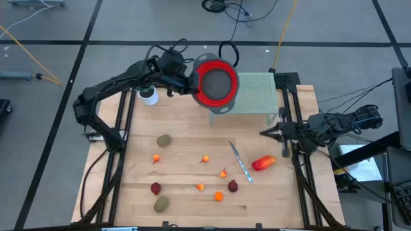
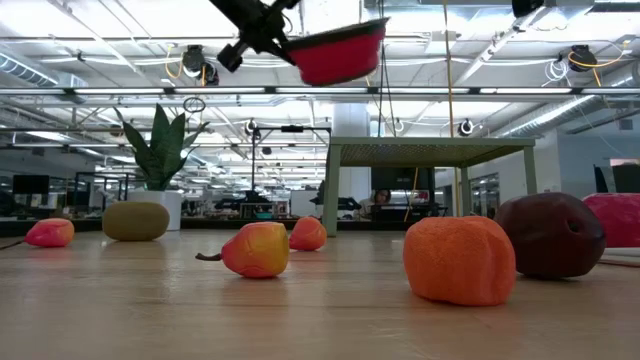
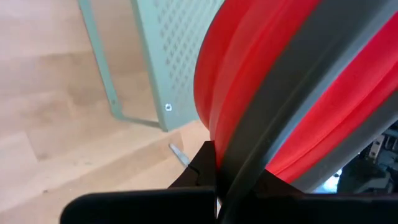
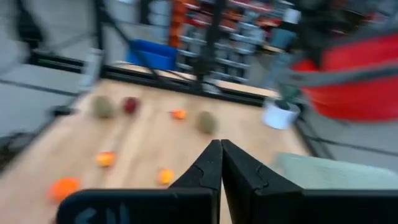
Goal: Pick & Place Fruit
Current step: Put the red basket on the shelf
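Observation:
The fruit lies scattered on the wooden table (image 1: 192,135): two olive-brown ovals (image 1: 164,140) (image 1: 160,203), two dark red balls (image 1: 155,188) (image 1: 232,186), several tiny orange pieces around (image 1: 205,159), and a longer red-orange piece (image 1: 264,163) at the right. My left gripper (image 1: 191,80) is shut on a red bowl with a grey rim (image 1: 216,82), held high over the far middle of the table. My right gripper (image 1: 263,133) is shut on nothing, clear of the table at its right side and pointing toward the left. My left gripper pinches the bowl's grey rim (image 3: 249,155) between its two fingers (image 3: 205,163), on the side of the bowl toward the table's left. The fingers come from the left, slanting down. The bowl is lifted clear of the table, mouth up and a little tilted (image 2: 340,52).
A pale green perforated stand (image 1: 257,95) sits at the far right, partly under the bowl. A slim knife (image 1: 241,162) lies between the orange pieces and the red-orange piece. A white pot with a green plant stands at the far left. Dark rails (image 1: 119,138) run along both sides.

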Robot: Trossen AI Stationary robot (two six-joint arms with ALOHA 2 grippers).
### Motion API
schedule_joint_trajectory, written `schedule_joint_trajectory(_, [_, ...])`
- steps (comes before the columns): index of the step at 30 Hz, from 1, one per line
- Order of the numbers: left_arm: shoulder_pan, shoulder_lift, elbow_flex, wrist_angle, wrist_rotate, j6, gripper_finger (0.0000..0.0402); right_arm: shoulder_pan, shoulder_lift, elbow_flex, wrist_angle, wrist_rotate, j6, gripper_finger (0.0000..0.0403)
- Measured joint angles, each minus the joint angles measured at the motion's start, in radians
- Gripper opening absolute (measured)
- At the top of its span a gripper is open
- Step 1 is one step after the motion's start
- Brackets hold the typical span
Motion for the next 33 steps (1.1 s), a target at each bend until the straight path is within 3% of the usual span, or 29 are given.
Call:
schedule_joint_trajectory(8, [0.014,0.088,0.000,0.008,0.121,-0.072,0.0001,0.000,-0.081,-0.095,-0.001,-0.251,-0.002,0.0001])
schedule_joint_trajectory(14, [0.022,0.104,0.000,0.033,0.133,-0.153,0.0001,0.000,-0.101,-0.181,-0.002,-0.408,-0.003,0.0001])
schedule_joint_trajectory(21, [0.019,0.103,0.000,0.190,0.129,-0.253,0.0001,0.000,-0.123,-0.210,0.000,-0.412,-0.005,0.0001])
schedule_joint_trajectory(33, [0.028,0.114,0.000,0.196,-0.009,-0.304,0.0001,0.000,-0.141,-0.210,-0.002,-0.411,-0.088,0.0001])
